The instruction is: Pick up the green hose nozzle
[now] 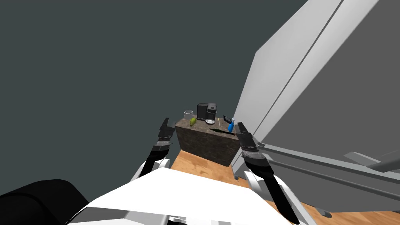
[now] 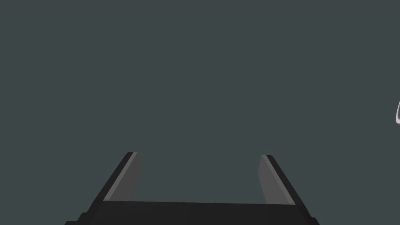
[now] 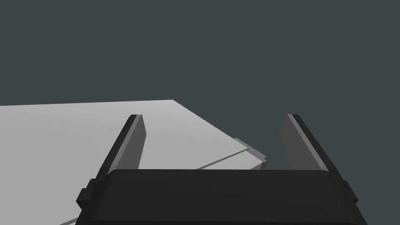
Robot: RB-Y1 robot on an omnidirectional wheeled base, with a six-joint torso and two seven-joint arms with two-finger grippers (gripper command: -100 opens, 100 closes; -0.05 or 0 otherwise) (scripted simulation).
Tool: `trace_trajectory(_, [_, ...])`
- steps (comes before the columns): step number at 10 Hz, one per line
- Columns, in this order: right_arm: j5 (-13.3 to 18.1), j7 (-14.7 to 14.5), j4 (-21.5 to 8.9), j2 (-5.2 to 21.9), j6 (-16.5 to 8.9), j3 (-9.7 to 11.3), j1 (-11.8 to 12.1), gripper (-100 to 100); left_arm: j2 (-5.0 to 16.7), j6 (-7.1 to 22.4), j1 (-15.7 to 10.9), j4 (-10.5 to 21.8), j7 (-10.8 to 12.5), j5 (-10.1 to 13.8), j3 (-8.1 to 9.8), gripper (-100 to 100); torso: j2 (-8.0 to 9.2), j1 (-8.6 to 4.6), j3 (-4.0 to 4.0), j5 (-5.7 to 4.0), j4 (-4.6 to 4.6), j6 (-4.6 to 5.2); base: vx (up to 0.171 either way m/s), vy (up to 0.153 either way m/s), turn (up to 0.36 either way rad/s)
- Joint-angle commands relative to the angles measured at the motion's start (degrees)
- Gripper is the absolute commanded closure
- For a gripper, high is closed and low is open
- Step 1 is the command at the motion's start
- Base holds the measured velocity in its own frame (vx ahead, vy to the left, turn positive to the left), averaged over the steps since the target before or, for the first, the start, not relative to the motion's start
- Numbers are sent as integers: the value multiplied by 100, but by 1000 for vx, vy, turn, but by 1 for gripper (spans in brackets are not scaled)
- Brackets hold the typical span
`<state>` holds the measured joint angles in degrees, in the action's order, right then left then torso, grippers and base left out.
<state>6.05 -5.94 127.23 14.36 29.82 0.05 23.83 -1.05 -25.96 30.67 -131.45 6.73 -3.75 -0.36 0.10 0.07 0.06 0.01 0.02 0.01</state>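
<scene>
- Wood floor (image 1: pixel 195 164) is closest to me, and it runs up to the foot of the counter (image 1: pixel 207 146).
- Next is the left gripper (image 2: pixel 199 154). It hangs in the air just by the counter's near left corner. Its 2 fingers are spread wide and nothing is between them.
- Across from it is the right gripper (image 3: pixel 213 116), by the counter's right side and just beside a big grey cabinet (image 1: pixel 312 97). Its 2 fingers are spread wide too, and they hold nothing.
- Between the 2 grippers stands the counter, brown and speckled on its top and its side.
- On the counter top, near the left edge, lies the green hose nozzle (image 1: pixel 193 122). It is apart from both grippers and nearer to the left one.
- Right behind the nozzle is a clear jar (image 1: pixel 188 114). I cannot tell if the 2 touch.
- At the right edge of the top stands a blue spray bottle (image 1: pixel 231 125), close to the right gripper.
- Farthest back is a dark coffee machine (image 1: pixel 207 111).
- I think the job has hardly begun, because nothing is picked up yet.
- What is left is to bring 1 hand over the nozzle, go down, squeeze it and lift it.
- The left hand looks like the easier one to use, and it should take care not to bump the jar.
</scene>
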Motion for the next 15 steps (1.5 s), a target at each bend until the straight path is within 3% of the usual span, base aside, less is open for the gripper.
trace_trajectory(1, [196,-148,-178,286,-79,-60,-48,-100,0,0,0,0,0,0,0,0,0,0,0,0,0,0,-37,42,-161])
trace_trajectory(2, [196,-148,-178,341,-79,-60,-48,-100,0,0,0,0,0,0,0,0,3,6,2,1,1,0,-24,37,-44])
trace_trajectory(5, [621,-453,-630,899,-194,-172,-119,-100,0,0,0,0,0,0,0,0,-4,9,-2,2,-1,-1,-19,45,-102])
trace_trajectory(6, [621,-453,-630,985,-194,-172,-119,-100,0,0,0,0,0,0,0,0,-3,12,-2,3,0,-2,-14,40,-31])
trace_trajectory(11, [1269,-914,-1357,1824,-345,-300,-153,-100,0,0,0,0,0,0,0,0,-13,8,-7,2,-3,-2,2,46,-33])
trace_trajectory(14, [1441,-1036,-1556,2201,-380,-323,-147,-100,0,0,0,0,0,0,0,0,-19,10,-10,3,-4,-3,13,42,5])
trace_trajectory(15, [1616,-1159,-1759,2426,-413,-342,-134,-100,0,0,0,0,0,0,0,0,-18,7,-10,2,-3,-3,16,40,29])
